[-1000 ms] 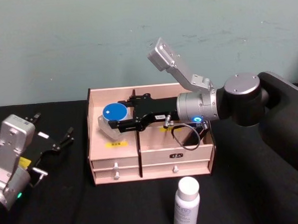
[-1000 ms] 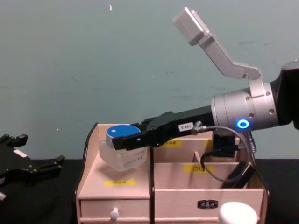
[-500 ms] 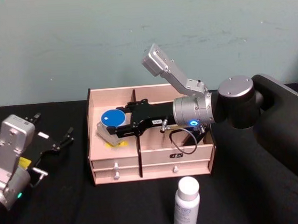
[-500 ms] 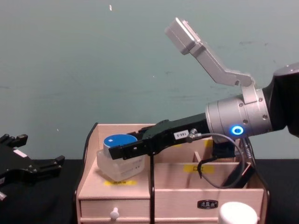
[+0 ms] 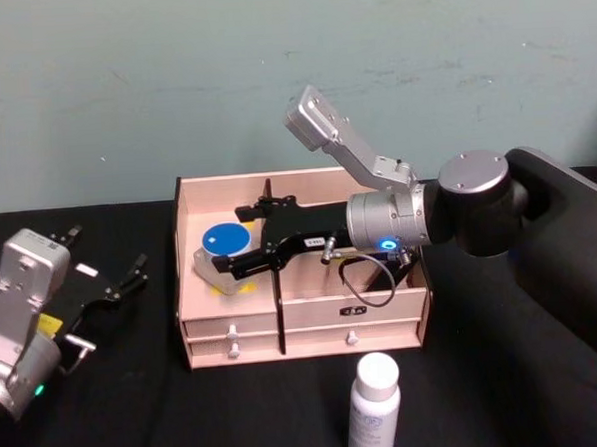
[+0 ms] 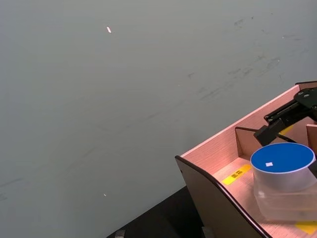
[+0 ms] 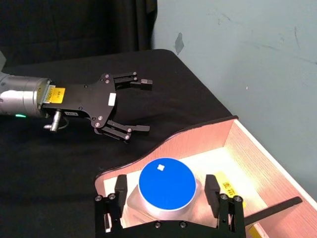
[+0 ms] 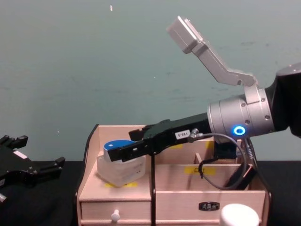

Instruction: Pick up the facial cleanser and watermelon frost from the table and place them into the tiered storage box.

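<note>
Jaws on the left gripper (image 7: 145, 105) stand wide apart and empty, above the black tablecloth (image 5: 137, 392) left of the pale-pink wooden tiered storage box (image 5: 313, 308). In that box's left compartment sits a translucent round jar with a blue lid (image 6: 283, 173). Reaching in from the right, the right gripper (image 7: 166, 183) straddles the jar, jaws spread clear of its sides. A white plastic bottle (image 5: 373, 410) stands upright on the cloth before the box.

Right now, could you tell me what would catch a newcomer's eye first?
The right claw reaches into the left compartment of the tiered storage box, open around a blue-lidded jar resting there. A white bottle stands before the box, and the left claw sits open at the left.
</note>
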Motion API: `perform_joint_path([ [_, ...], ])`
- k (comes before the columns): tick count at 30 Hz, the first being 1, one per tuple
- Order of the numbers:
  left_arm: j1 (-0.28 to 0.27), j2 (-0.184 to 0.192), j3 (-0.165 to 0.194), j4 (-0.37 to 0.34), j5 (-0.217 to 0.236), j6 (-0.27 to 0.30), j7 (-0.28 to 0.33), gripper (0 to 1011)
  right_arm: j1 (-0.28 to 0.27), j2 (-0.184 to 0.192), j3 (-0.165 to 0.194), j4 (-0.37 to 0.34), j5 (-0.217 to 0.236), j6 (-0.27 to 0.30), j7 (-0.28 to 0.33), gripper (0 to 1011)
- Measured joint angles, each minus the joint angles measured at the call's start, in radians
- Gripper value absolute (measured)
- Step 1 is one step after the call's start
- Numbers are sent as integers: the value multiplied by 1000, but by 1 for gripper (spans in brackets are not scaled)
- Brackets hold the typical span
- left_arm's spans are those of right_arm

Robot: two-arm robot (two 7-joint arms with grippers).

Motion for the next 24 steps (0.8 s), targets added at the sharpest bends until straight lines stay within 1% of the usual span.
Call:
perform_joint_path([
  [2,0,0,0,0,0,0,0,1001,-9,5,10,-12,5,-6,-3,1002],
  [5,0,0,0,0,0,0,0,1001,-24,19,26,-45,13,-11,-14,1003],
  [7,0,0,0,0,0,0,0,1001,-44,43,46,-99,23,-11,-34,1003],
  [8,0,0,0,0,0,0,0,1001,-62,64,59,-148,30,-7,-50,1003],
  [11,0,0,0,0,0,0,0,1001,-93,101,79,-232,38,4,-77,1003],
  [12,0,0,0,0,0,0,0,1001,-118,129,91,-293,44,15,-97,1002],
  [15,0,0,0,0,0,0,0,1001,-161,169,113,-384,58,34,-126,1003],
  [16,0,0,0,0,0,0,0,1001,-196,198,131,-447,76,49,-147,1002],
  [17,0,0,0,0,0,0,0,1001,-216,212,140,-478,86,55,-156,1002],
  [18,0,0,0,0,0,0,0,1001,-253,241,159,-539,103,67,-177,1002],
  [19,0,0,0,0,0,0,0,1001,-274,254,167,-566,113,73,-188,1002],
  [20,0,0,0,0,0,0,0,1001,-310,279,184,-617,131,81,-207,1003],
  [21,0,0,0,0,0,0,0,1001,-331,291,194,-643,140,84,-217,1003],
  [22,0,0,0,0,0,0,0,1001,-331,291,194,-643,140,84,-217,1002],
  [23,0,0,0,0,0,0,0,1002,-374,316,210,-694,160,90,-240,1002],
  [24,0,0,0,0,0,0,0,1001,-395,328,218,-718,168,92,-251,1003],
])
